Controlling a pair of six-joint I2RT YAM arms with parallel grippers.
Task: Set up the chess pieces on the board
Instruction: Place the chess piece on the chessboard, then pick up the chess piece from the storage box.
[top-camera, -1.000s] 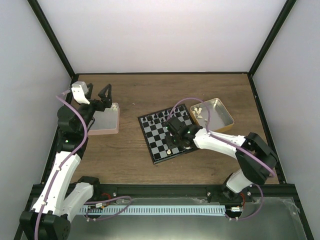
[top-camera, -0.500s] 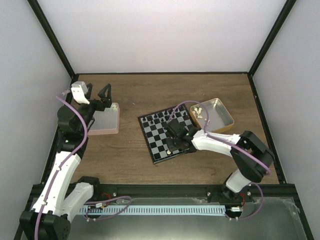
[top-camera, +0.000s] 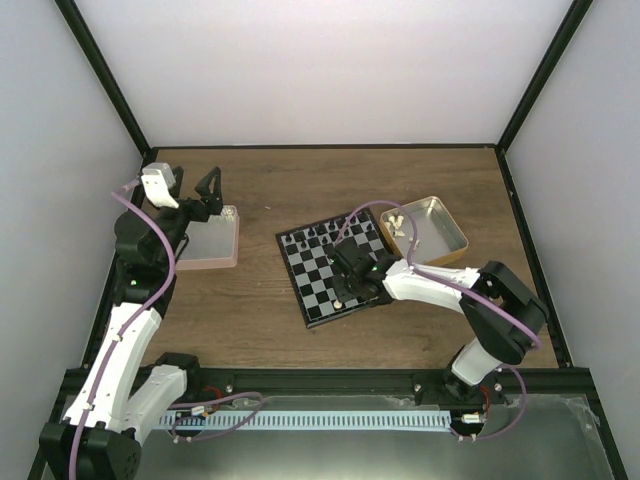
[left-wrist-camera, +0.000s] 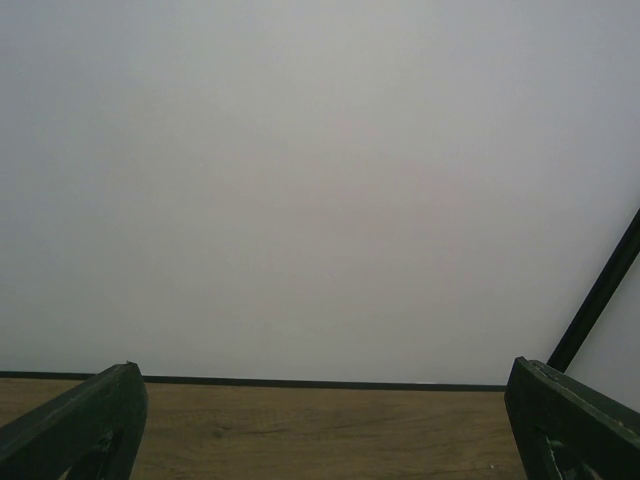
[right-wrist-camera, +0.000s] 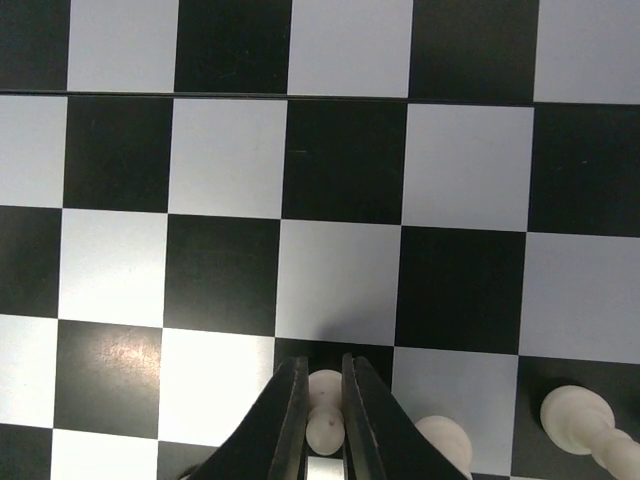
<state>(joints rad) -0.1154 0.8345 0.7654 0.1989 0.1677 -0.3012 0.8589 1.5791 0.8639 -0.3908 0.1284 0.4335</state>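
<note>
The right gripper (right-wrist-camera: 322, 368) is low over the board (right-wrist-camera: 340, 270). Its jaws are clamped on a small cream-white pawn (right-wrist-camera: 324, 428), whose round head shows in the narrow slit between them. The pawn sits over a dark square near the board's near edge, and two more white chessmen (right-wrist-camera: 445, 438) stand just beside it on one side. This looks like the placing step. To do it well, the pawn's base should be flat and centred on its square before the grip eases. The jaws should then part only a little and lift straight up, so that neither finger drags the pawn off centre or tips its close neighbours. Black chessmen (top-camera: 320, 236) line the far row and are well clear of this work. More white pieces (top-camera: 397, 222) lie in the tan tin (top-camera: 445, 240) just beside the board's far right corner, likely the next pickups. The left gripper (top-camera: 198, 196) has its jaws wide apart and holds nothing. It is raised above the pink tray (top-camera: 210, 245) at the left of the counter (top-camera: 270, 190), well apart from the board.
</note>
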